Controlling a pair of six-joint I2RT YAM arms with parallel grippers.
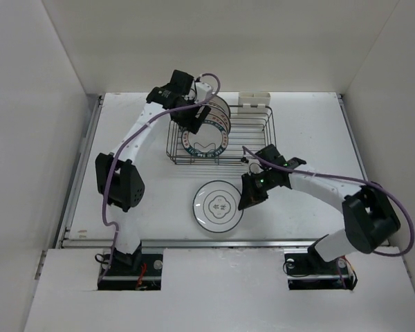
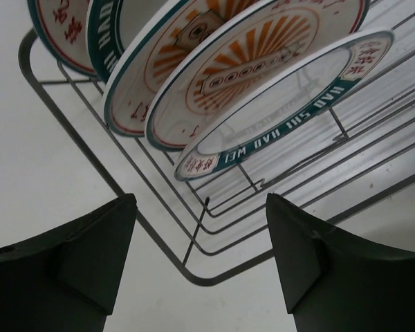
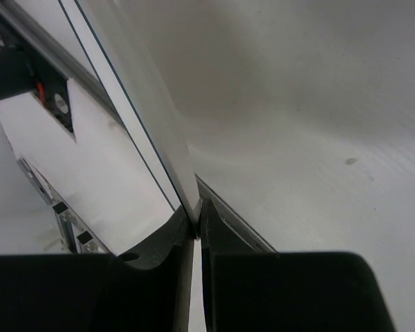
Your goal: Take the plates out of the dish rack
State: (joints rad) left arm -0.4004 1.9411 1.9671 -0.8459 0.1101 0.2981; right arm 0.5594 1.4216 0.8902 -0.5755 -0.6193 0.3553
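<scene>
I've one plate out, right jaws clenched on it; several plates wait in the dish rack, left jaws released

plate rim: teal latin letters, red chinese characters, not clearly readable

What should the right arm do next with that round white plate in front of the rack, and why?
Probably open and let go: the right gripper is shut on the rim of the round white dark-edged plate, which is held tilted low over the white table, clear of the dark wire dish rack.
</scene>
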